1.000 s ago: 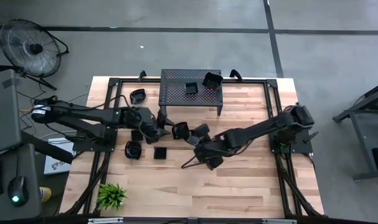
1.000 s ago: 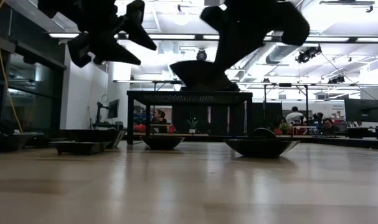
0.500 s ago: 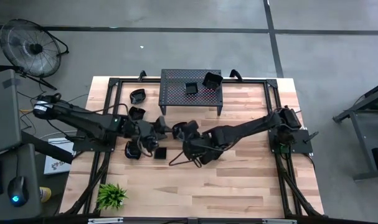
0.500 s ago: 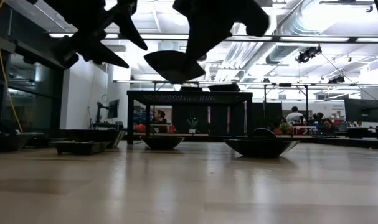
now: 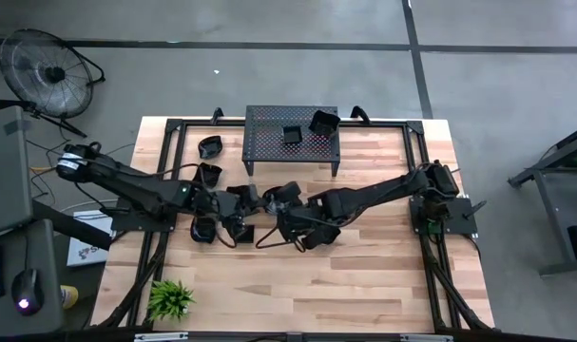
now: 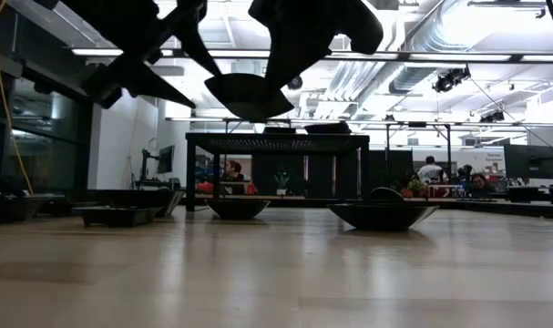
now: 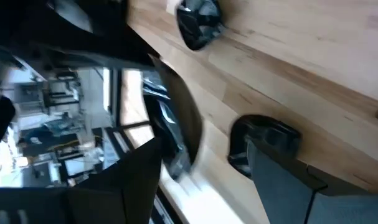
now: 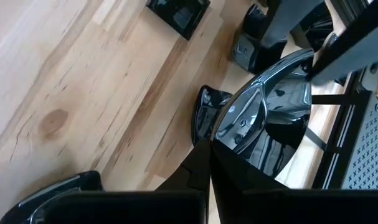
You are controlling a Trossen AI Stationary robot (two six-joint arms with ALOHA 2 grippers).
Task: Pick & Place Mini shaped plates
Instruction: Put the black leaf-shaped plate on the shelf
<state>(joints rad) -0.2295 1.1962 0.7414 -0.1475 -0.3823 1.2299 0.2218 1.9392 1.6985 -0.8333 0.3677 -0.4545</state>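
My right gripper hangs over the table's middle, shut on a glossy black round mini plate, which in the low view shows as a shallow bowl held high. My left gripper hovers open just left of it, holding nothing. Other mini plates rest on their bases on the wood: a square one, a lobed one and two farther back. Two plates sit on the perforated stand. My right gripper pinches the round plate's rim between its two fingers. The fingers slant down from the table's right side. The plate is lifted clear of the table, roughly level with its hollow side up.
The black perforated stand stands at the far middle of the table. A small green plant sits at the near left corner. Black frame rails run along the table's sides. Bare wood lies at the near right.
My right gripper has carried the round plate toward the table's left and a little higher, still shut on it. My left gripper has swung toward the near edge, closer to the right gripper, rolling its wrist and staying open.
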